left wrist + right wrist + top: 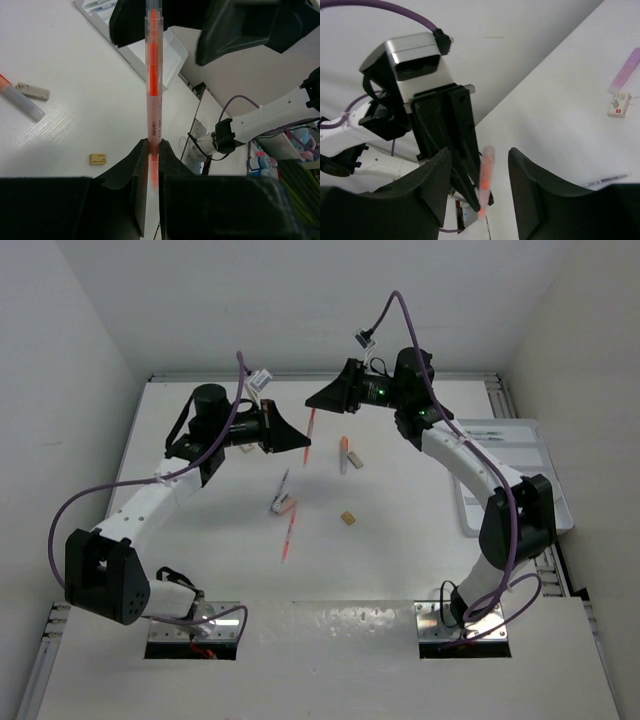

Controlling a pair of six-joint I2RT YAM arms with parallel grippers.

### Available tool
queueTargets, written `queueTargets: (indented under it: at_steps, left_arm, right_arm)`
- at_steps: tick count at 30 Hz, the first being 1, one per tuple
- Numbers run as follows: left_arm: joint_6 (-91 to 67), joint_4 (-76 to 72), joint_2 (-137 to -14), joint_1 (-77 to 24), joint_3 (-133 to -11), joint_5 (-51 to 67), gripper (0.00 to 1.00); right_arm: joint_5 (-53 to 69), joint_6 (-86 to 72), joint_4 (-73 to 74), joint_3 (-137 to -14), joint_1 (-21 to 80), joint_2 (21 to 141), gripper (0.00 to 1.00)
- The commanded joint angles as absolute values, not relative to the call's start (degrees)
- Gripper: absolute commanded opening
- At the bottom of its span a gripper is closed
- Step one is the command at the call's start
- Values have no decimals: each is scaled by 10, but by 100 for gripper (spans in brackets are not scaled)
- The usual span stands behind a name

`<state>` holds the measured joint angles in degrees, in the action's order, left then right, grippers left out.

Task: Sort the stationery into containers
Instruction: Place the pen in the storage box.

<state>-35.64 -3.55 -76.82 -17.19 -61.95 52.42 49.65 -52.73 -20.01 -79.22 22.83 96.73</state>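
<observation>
While the left gripper (299,443) is clamping one end of an orange-red pen (309,433) above the table (400,560), in the upper middle of the top view, the right gripper (314,402) is hovering with its jaws spread either side of the pen's other end, gripping nothing. The white tray (545,475) is lying at the right edge.

Built as two arms, left arm (150,502) and right arm (470,462), in glossy white shells between bulky black joints (105,575). Tipped in matte black wedges: left end effector (152,150), right end effector (480,165). Looped with purple cables (58,535) ending in black plugs (262,380). Bolted on bare metal plates (195,625). Possibly lit by a small green dot (378,392) at the right wrist.
</observation>
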Motion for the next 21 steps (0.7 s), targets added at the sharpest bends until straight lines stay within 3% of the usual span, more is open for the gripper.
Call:
queueTargets:
  at_steps: [1, 5, 11, 12, 15, 16, 17, 20, 21]
  left_arm:
    - [-362, -68, -742, -178, -620, 539, 0]
    - [-360, -62, -737, -180, -618, 537, 0]
    - [-337, -39, -737, -179, -618, 527, 3]
    - [-331, -31, -738, -178, -620, 522, 23]
    - [-284, 39, -738, -171, -640, 491, 60]
    - [-264, 60, -738, -161, -647, 465, 62]
    - [-218, 99, -739, -155, -654, 450, 71]
    - [-128, 163, -738, -140, -678, 390, 73]
    - [-113, 173, -736, -141, -685, 373, 73]
  right_arm:
    - [494, -503, -190, -820, 236, 973, 48]
    - [497, -484, -180, -823, 237, 972, 25]
    - [510, -442, -142, -824, 236, 959, 0]
    - [512, -439, -139, -823, 233, 955, 0]
    - [516, -417, -114, -828, 211, 947, 0]
    - [514, -370, -92, -840, 192, 942, 0]
    - [512, -333, -31, -849, 181, 940, 0]
    - [482, -106, 119, -878, 129, 926, 0]
    - [464, 42, 152, -881, 107, 922, 0]
